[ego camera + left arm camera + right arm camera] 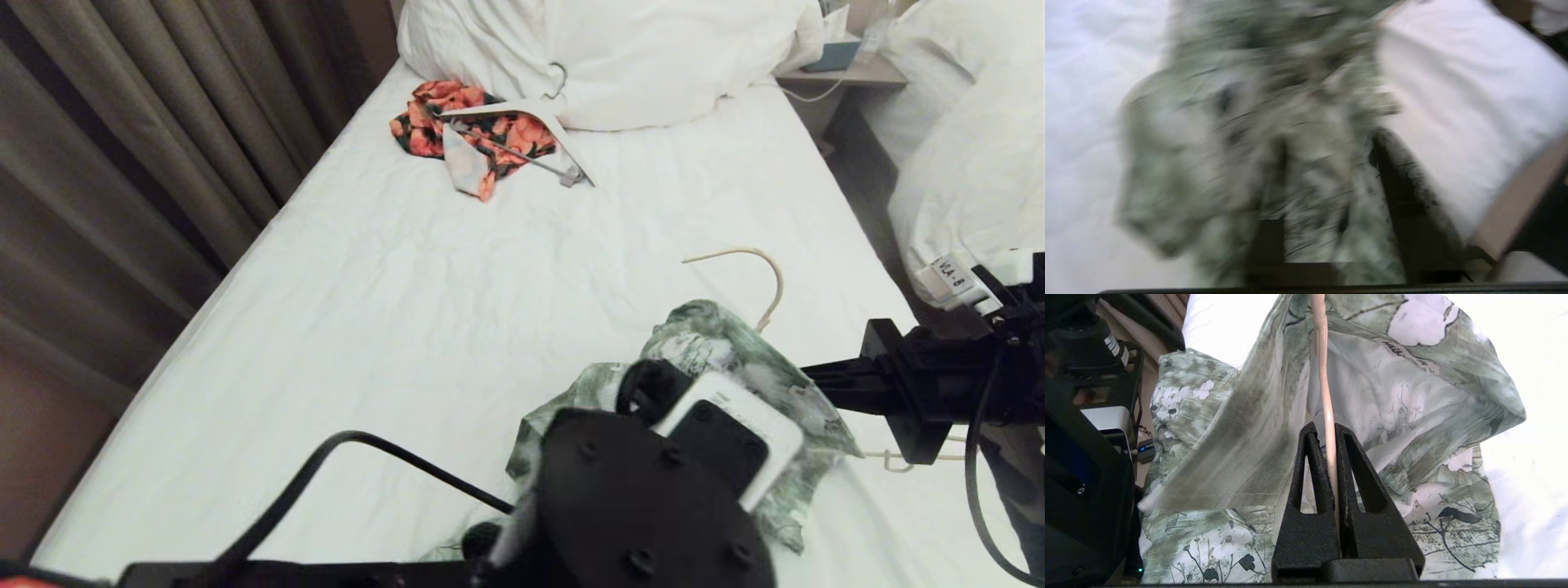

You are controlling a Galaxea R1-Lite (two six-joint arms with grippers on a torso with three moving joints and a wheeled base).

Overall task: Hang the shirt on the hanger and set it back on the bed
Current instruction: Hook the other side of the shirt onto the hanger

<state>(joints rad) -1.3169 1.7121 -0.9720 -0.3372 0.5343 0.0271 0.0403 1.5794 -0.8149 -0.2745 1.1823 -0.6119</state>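
Note:
The green-and-white floral shirt (694, 331) lies bunched near the front right of the bed (408, 327). The cream wire hanger (767, 282) has its hook sticking out beyond the shirt; only part of the rest runs under the fabric. My right gripper (1323, 426) comes in from the right and is shut on the hanger's wire (1323, 375), with the shirt (1433, 396) draped over and around it. My left gripper (1331, 143) hangs over the shirt (1229, 122), pressed into the cloth, and its wrist (653, 490) hides it in the head view.
An orange-and-black floral garment (457, 122) and a thicker white hanger (531, 122) lie near the bunched duvet (612, 49) at the bed's head. Curtains (122, 163) run along the left. A neighbouring bed (963, 163) and a nightstand (849, 73) stand to the right.

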